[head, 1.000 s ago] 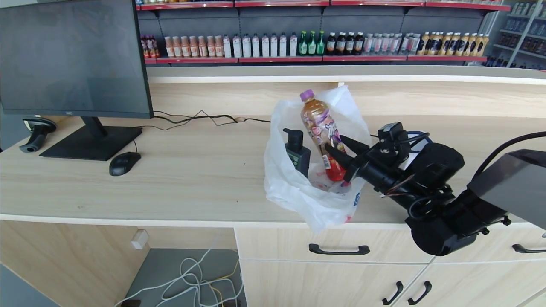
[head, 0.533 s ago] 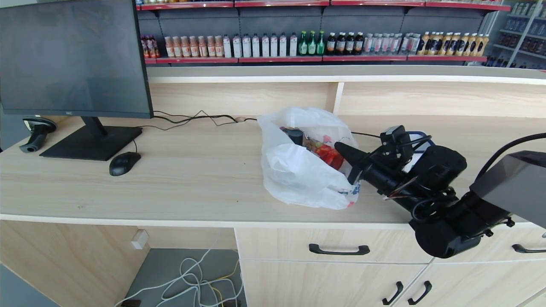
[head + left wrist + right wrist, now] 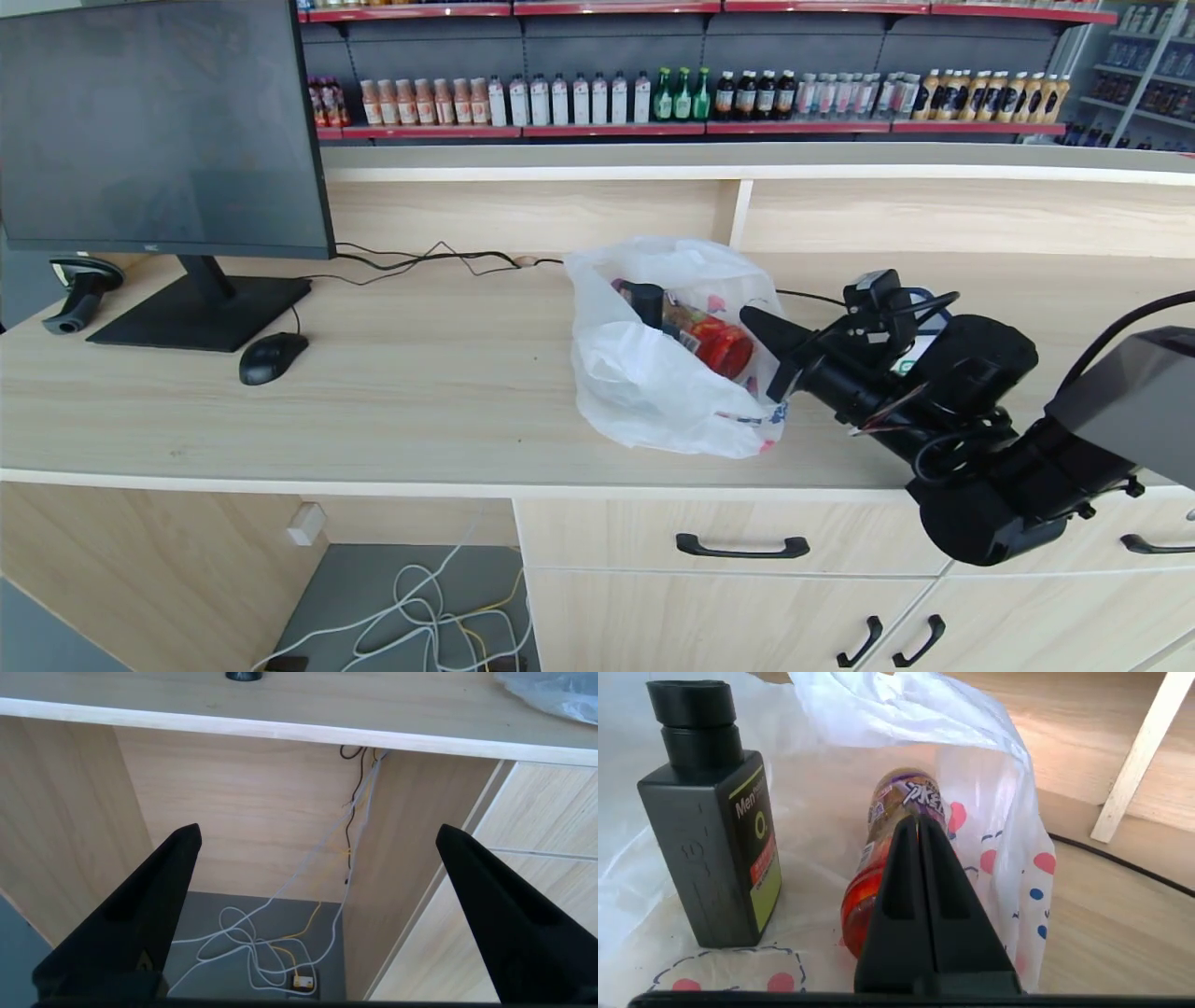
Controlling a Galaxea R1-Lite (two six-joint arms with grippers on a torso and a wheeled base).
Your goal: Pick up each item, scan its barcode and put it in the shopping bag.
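Two items, a dark pump bottle point(image 3: 705, 821) and a drink bottle point(image 3: 714, 341), sit inside the shopping bag point(image 3: 644, 397). The right hand point(image 3: 752, 322) is pinched closed and empty beside it, and the left hand point(image 3: 318, 835) is spread wide, holding nothing.

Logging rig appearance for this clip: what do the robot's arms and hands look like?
The left hand and right hand are matte black with tapered, wedge-shaped fingers. The right arm is black too, with bulky rounded housings, a small wrist camera and looping black cables.

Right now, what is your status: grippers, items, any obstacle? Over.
Left gripper open, above counter height. Right gripper shut, empty, at the shopping bag mouth. Drink bottle lies inside, beside the upright dark bottle. Nothing blocking.
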